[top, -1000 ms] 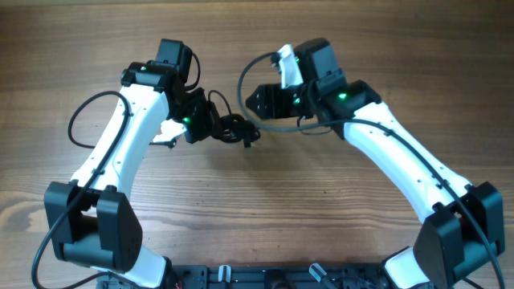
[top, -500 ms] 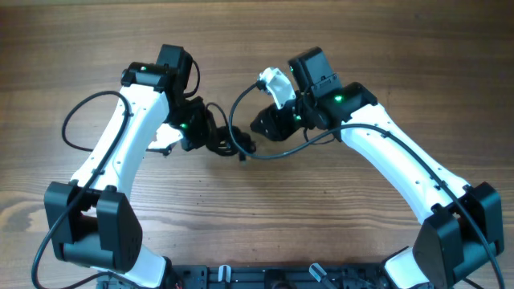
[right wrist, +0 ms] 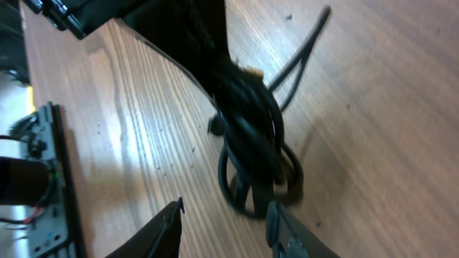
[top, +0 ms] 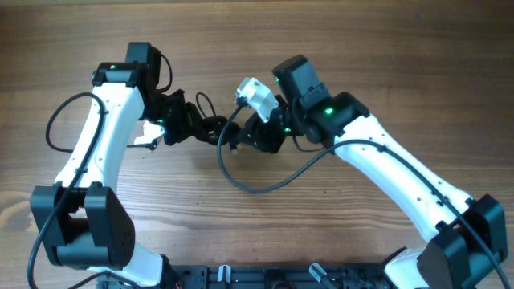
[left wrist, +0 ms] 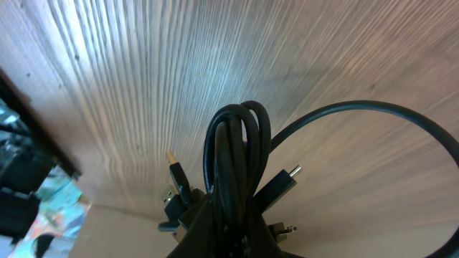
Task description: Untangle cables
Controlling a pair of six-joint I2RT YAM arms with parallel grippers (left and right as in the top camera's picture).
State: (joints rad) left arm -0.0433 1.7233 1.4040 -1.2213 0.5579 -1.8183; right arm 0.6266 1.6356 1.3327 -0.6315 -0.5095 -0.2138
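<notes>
On the left, the left gripper [top: 186, 128] stays clenched on the cables [top: 210, 127], a knotted bundle held over the table [top: 361, 48], and has carried it leftward. Rightward, the right gripper [right wrist: 224, 209] has swung in close. Its fingers [right wrist: 169, 223] are narrowing but still apart around a loop, so a pull looks imminent.
</notes>
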